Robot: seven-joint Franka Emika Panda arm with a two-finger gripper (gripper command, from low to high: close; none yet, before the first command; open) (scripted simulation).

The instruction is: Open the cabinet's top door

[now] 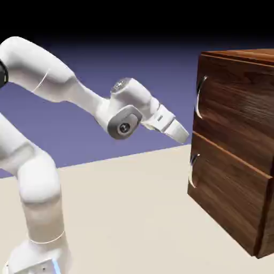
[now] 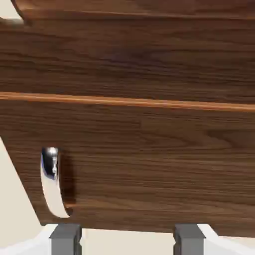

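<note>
The dark-brown wood-grain cabinet (image 1: 235, 144) stands at the right of the exterior view. Its top door (image 1: 235, 107) carries a curved silver handle (image 1: 200, 96) on its left edge. The shorter lower panel (image 1: 227, 190) has its own handle (image 1: 193, 170). My gripper (image 1: 183, 135) hangs just left of the cabinet front, level with the seam between the panels, below the top handle and tilted down toward the cabinet. In the hand view wood fills the picture: the top door (image 2: 129, 55) lies above the seam, the lower panel's handle (image 2: 51, 184) sits at left. My gripper (image 2: 126, 239) is open, holding nothing.
The beige table (image 1: 123, 214) stretches between the robot's base and the cabinet. My arm's elbow and forearm (image 1: 80, 96) reach across from the left, well above the table.
</note>
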